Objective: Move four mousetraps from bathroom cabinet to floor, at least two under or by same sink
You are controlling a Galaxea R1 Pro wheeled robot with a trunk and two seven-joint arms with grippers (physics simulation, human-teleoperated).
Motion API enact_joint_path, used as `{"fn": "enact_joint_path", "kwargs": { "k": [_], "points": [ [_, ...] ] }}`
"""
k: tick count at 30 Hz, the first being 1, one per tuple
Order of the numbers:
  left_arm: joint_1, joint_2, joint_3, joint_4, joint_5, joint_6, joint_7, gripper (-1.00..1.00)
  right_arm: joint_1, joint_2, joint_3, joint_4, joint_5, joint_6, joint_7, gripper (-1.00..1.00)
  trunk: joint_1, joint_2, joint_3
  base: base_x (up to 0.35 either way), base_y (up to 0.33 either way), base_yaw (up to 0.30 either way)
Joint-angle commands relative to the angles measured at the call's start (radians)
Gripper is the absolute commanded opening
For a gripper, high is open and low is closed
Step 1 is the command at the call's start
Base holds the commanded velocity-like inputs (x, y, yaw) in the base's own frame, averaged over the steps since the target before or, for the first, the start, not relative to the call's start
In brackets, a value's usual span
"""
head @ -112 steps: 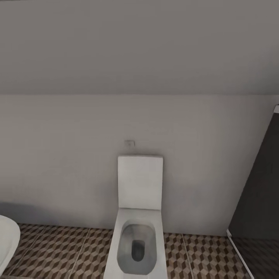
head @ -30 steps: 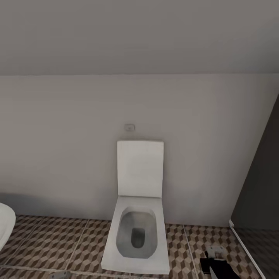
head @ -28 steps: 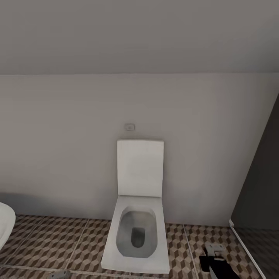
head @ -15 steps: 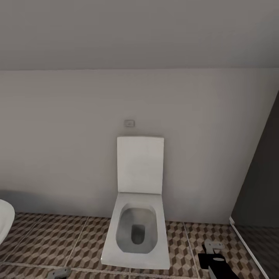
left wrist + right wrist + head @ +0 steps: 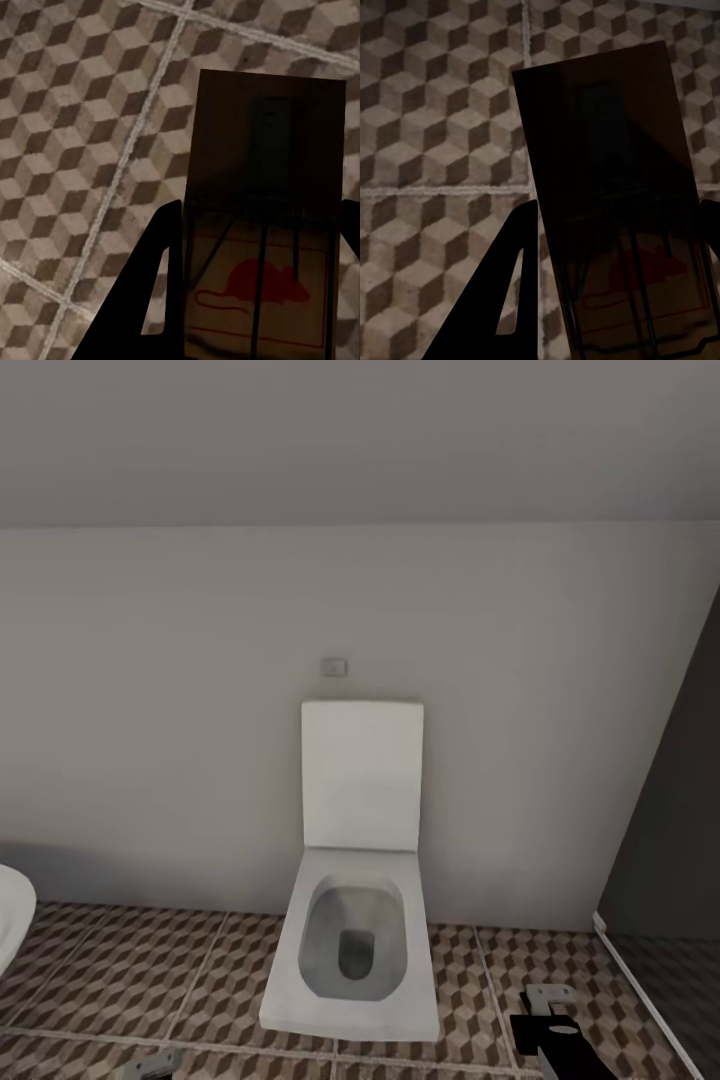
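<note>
From my head camera I face a white square toilet (image 5: pixel 352 920) with its lid up against a pale wall (image 5: pixel 180 740), standing on the bathroom floor (image 5: pixel 130 980) of cube-patterned tiles; a curved white edge (image 5: pixel 12 925) shows at the far left and a dark panel (image 5: pixel 675 830) at the right. My right gripper (image 5: pixel 552 1028) shows low on the right and part of my left gripper (image 5: pixel 150 1066) at the bottom edge. Along my left wrist, the two black fingers (image 5: pixel 139 300) are clamped on a mousetrap (image 5: pixel 262 225) printed with a red mouse, held above the tiles. Along my right wrist, the fingers (image 5: pixel 502 292) likewise grip a second mousetrap (image 5: pixel 611 202) above the floor.
</note>
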Motion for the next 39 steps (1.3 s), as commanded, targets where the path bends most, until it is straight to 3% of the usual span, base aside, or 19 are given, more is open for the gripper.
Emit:
{"fn": "enact_joint_path", "kwargs": {
  "k": [1,22,25,28,29,35,39],
  "points": [
    [-0.001,0.002,-0.009,-0.002,0.007,0.004,0.013,-1.00,0.000,0.001,-0.003,-0.002,0.009,0.006,0.002,-1.00,0.004,-0.008,-0.004,0.000,0.000,0.000],
    [-0.001,0.007,-0.007,-0.017,0.005,0.004,0.013,-1.00,0.000,0.001,-0.002,-0.003,0.011,0.003,-0.008,-1.00,0.084,-0.155,-0.070,0.000,0.000,0.000],
    [-0.001,0.021,-0.007,-0.075,0.003,0.018,0.016,-1.00,0.000,0.001,-0.003,-0.003,0.011,0.007,-0.008,-1.00,0.096,-0.176,-0.079,0.000,0.000,0.000],
    [-0.001,0.034,-0.007,-0.236,-0.003,0.057,0.022,-1.00,-0.001,0.000,-0.003,-0.004,0.010,0.008,-0.009,-1.00,0.107,-0.197,-0.089,0.000,0.000,0.000],
    [-0.007,0.033,-0.007,-0.301,-0.005,0.099,0.024,-1.00,-0.002,0.000,-0.003,-0.005,0.011,0.008,-0.009,-1.00,0.111,-0.204,-0.092,0.000,0.000,0.000],
    [-0.091,0.016,-0.009,-0.381,-0.014,0.187,0.025,-1.00,-0.012,-0.001,-0.002,-0.018,0.011,0.010,-0.011,-1.00,0.134,-0.246,-0.111,0.000,0.000,0.000],
    [-0.156,-0.006,-0.011,-0.391,-0.057,0.214,0.022,-1.00,-0.089,0.000,-0.003,-0.006,0.001,0.013,-0.015,-1.00,0.149,-0.274,-0.123,0.000,0.000,0.000]
  ]
}}
